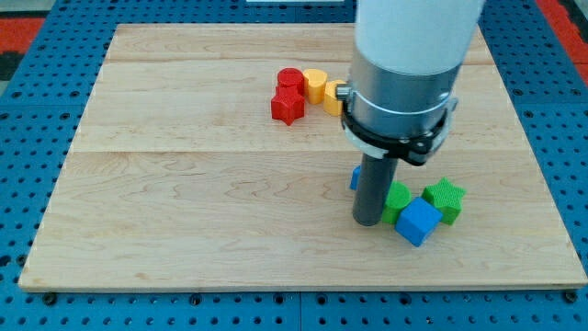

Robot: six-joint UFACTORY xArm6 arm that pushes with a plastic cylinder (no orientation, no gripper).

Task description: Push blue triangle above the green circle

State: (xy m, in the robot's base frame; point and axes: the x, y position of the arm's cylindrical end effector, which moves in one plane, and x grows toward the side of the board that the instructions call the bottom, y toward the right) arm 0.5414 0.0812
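Observation:
My tip [367,222] rests on the board at the lower right. A blue block [353,178], mostly hidden behind the rod, peeks out just left of it; its shape cannot be made out. A green block [398,201], rounded and partly hidden, touches the rod's right side. A blue cube [418,222] sits against that green block at its lower right. A green star-shaped block [446,199] lies to the right of the blue cube.
Two red blocks [288,97] and a yellow round block [314,85] cluster near the view's top centre. Another yellow block [333,97] is partly hidden by the arm. The wooden board [184,202] lies on a blue perforated table.

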